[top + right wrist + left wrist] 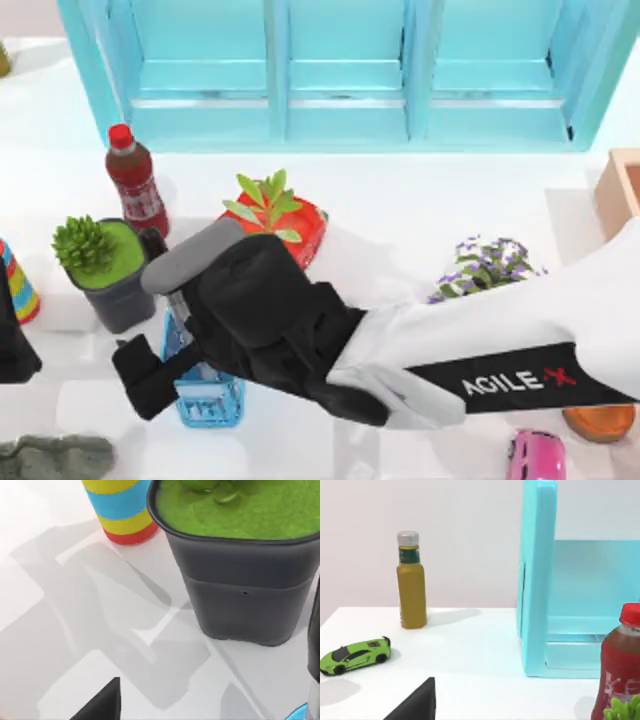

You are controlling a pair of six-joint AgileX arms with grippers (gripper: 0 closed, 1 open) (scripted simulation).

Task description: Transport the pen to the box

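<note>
The pen [153,243] leans out of the small blue mesh basket [207,398], its black cap up beside the dark plant pot [118,300]. In the right wrist view its black cap [315,645] and grey barrel run along the picture's edge, close to the pot [240,605]. My right gripper [140,372] has reached across the table and hangs open over the basket's left side, with the pen just beside it and not held. One finger [100,705] shows above bare table. The tan box [622,190] stands at the far right edge.
A red bottle [135,185], a red planter [285,225], a striped cup [15,285] and purple flowers [487,265] crowd the table. A cyan cabinet [345,70] lines the back. My left gripper [12,335] is parked at the left edge, near a green toy car [355,656].
</note>
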